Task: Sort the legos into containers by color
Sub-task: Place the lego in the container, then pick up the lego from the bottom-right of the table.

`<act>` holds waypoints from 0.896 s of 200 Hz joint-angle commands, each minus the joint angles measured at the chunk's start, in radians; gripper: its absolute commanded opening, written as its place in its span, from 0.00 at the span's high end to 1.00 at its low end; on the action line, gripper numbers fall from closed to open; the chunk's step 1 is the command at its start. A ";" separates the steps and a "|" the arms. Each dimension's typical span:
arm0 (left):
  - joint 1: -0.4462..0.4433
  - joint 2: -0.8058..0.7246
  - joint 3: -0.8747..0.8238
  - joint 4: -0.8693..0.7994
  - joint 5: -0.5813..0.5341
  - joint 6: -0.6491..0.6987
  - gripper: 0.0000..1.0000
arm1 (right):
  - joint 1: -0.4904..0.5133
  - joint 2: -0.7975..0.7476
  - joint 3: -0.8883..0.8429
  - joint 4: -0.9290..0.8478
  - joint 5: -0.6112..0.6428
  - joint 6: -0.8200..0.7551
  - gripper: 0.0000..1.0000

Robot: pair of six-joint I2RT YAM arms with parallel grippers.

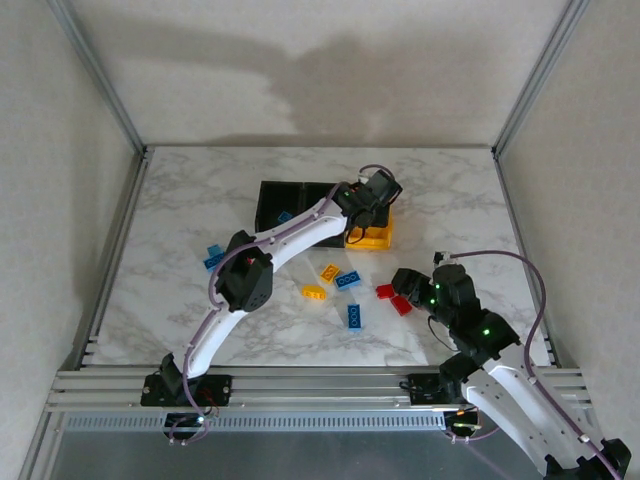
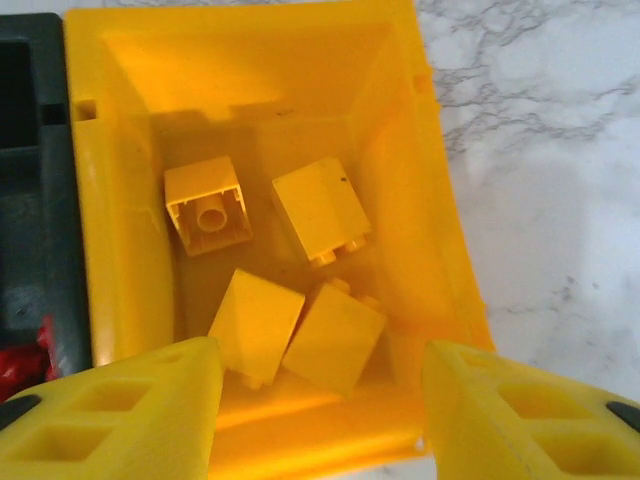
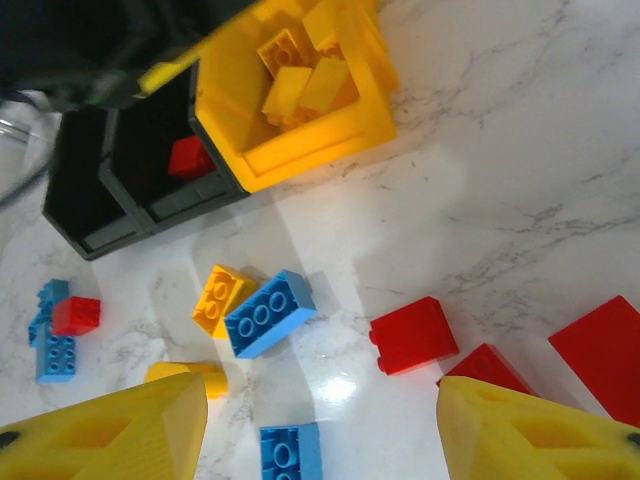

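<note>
From the left wrist, the left pincer point(image 2: 320, 400) is seen released and empty over the yellow bin point(image 2: 425, 210), in which four yellow legos point(image 2: 318, 210) lie. From the right wrist, a red lego point(image 3: 188, 157) is shown in the adjoining black bin point(image 3: 185, 197), and the right pincer point(image 3: 320, 420) is spread open above loose legos point(image 3: 268, 313) on the worktop point(image 3: 520, 180).
</note>
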 commanded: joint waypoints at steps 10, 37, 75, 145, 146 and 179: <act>-0.021 -0.259 -0.158 0.071 0.025 0.018 0.44 | -0.008 0.055 0.074 -0.098 0.078 0.025 0.37; -0.023 -0.439 -0.401 0.191 0.103 0.011 0.43 | -0.006 0.123 0.132 -0.222 0.164 0.106 0.32; -0.025 -0.686 -0.761 0.359 0.199 0.002 0.41 | -0.008 0.230 0.202 -0.392 0.250 0.253 0.20; -0.036 -1.001 -1.220 0.572 0.386 -0.025 0.37 | -0.056 0.372 0.143 -0.308 0.244 0.368 0.20; -0.037 -1.004 -1.224 0.572 0.387 -0.025 0.37 | -0.058 0.373 0.142 -0.305 0.242 0.367 0.20; -0.075 -1.058 -1.296 0.561 0.372 -0.015 0.35 | -0.125 0.449 0.104 -0.198 0.175 0.317 0.20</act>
